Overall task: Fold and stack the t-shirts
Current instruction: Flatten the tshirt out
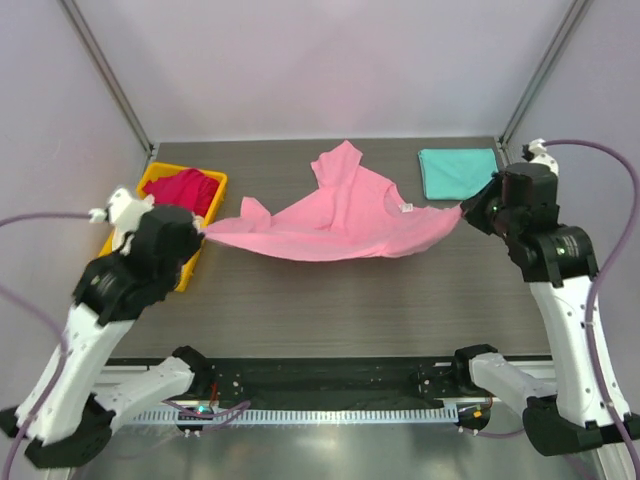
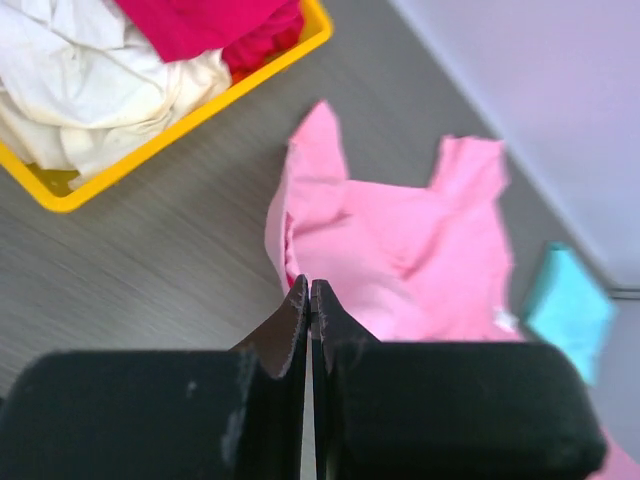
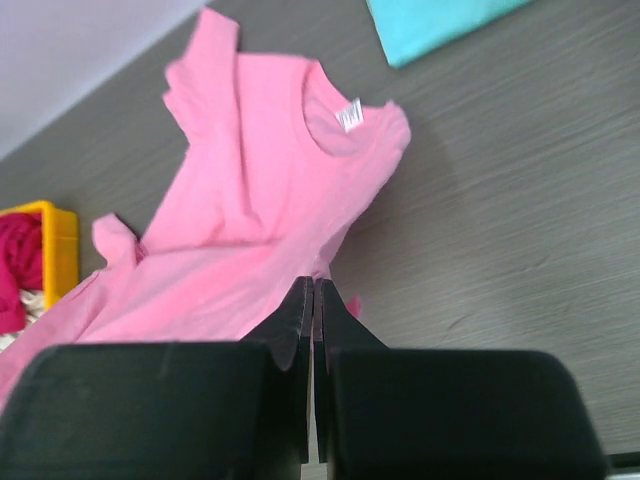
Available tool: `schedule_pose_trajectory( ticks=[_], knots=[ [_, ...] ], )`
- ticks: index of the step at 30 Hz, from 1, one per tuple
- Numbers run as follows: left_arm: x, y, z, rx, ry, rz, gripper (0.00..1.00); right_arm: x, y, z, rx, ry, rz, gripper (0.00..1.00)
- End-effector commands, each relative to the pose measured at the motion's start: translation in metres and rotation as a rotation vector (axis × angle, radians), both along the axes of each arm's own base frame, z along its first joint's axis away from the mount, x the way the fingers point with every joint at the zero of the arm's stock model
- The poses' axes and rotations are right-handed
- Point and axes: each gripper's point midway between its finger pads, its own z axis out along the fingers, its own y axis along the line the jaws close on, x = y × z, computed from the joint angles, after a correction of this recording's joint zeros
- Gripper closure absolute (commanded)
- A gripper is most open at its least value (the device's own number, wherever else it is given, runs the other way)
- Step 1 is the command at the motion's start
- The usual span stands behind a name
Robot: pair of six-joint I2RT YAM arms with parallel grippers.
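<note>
From above, the left claw [image 1: 203, 228] and the right claw [image 1: 465, 208] are each pressed together on an end of the pink shirt [image 1: 340, 215], which hangs stretched between them, its upper part lying on the surface [image 1: 330, 300] beyond. A folded teal shirt [image 1: 458, 172] lies just beyond the right claw. A yellow bin [image 1: 160, 170] holding a red shirt [image 1: 185, 187] sits beside the left claw. In the left wrist view, the left claw [image 2: 308, 290] has its fingers closed flat, pink shirt [image 2: 400, 250] spread ahead of the tips. The bin [image 2: 180, 130] lies ahead to the left with a cream shirt [image 2: 90, 90] and the red shirt [image 2: 210, 25] inside, and the teal shirt [image 2: 570, 310] is blurred far right. In the right wrist view, the right claw [image 3: 313, 285] is pinched shut at the pink shirt [image 3: 260, 190], whose collar and tag lie ahead. The teal shirt [image 3: 430, 25] is far ahead to the right, the bin [image 3: 60, 250] far left.
</note>
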Motion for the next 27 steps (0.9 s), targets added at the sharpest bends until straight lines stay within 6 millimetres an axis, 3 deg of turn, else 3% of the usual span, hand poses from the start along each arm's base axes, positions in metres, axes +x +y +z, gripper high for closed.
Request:
schedule_pose_trajectory(
  ticks=[1, 2, 6, 9, 10, 13, 16, 19, 20, 21, 23, 24, 26, 27],
  knots=[
    [-0.031, 0.019, 0.026, -0.07, -0.104, -0.018, 1.0, -0.037, -0.018, 0.046, -0.015, -0.089, -0.056, 0.99],
    [-0.039, 0.02, 0.032, -0.115, -0.136, -0.032, 1.0, -0.045, -0.018, 0.052, -0.002, -0.102, -0.059, 0.99],
    [-0.068, 0.014, 0.057, -0.299, -0.246, -0.127, 1.0, -0.083, -0.019, 0.107, 0.081, -0.276, -0.056, 0.99],
    [-0.085, 0.017, 0.092, -0.374, -0.33, -0.17, 0.99, -0.106, -0.017, 0.141, 0.144, -0.373, -0.037, 0.99],
    [-0.09, 0.02, 0.109, -0.379, -0.369, -0.184, 0.99, -0.109, -0.015, 0.146, 0.152, -0.382, -0.026, 0.99],
    [-0.094, 0.036, 0.132, -0.321, -0.409, -0.156, 1.0, -0.111, -0.01, 0.154, 0.182, -0.393, -0.007, 0.99],
    [-0.089, 0.047, 0.139, -0.26, -0.421, -0.108, 1.0, -0.093, -0.003, 0.142, 0.175, -0.34, 0.008, 0.99],
    [-0.07, 0.044, 0.131, -0.189, -0.408, -0.08, 1.0, -0.064, 0.004, 0.125, 0.157, -0.296, 0.029, 0.99],
    [-0.057, 0.04, 0.112, -0.131, -0.359, -0.068, 1.0, -0.053, 0.004, 0.125, 0.151, -0.305, 0.024, 0.99],
    [-0.05, 0.036, 0.103, -0.108, -0.342, -0.07, 1.0, -0.035, 0.007, 0.108, 0.136, -0.255, 0.023, 0.99],
    [-0.025, 0.022, 0.088, -0.074, -0.323, -0.068, 1.0, -0.013, 0.009, 0.102, 0.119, -0.254, 0.024, 0.99],
    [-0.012, 0.014, 0.066, -0.026, -0.275, -0.073, 1.0, 0.0, 0.011, 0.087, 0.109, -0.223, 0.021, 0.99],
    [0.012, 0.001, 0.057, 0.004, -0.254, -0.072, 1.0, 0.034, 0.013, 0.074, 0.101, -0.219, 0.0, 0.99],
    [0.033, -0.015, 0.045, 0.04, -0.198, -0.099, 1.0, 0.047, 0.013, 0.063, 0.09, -0.204, -0.015, 0.99]
  ],
)
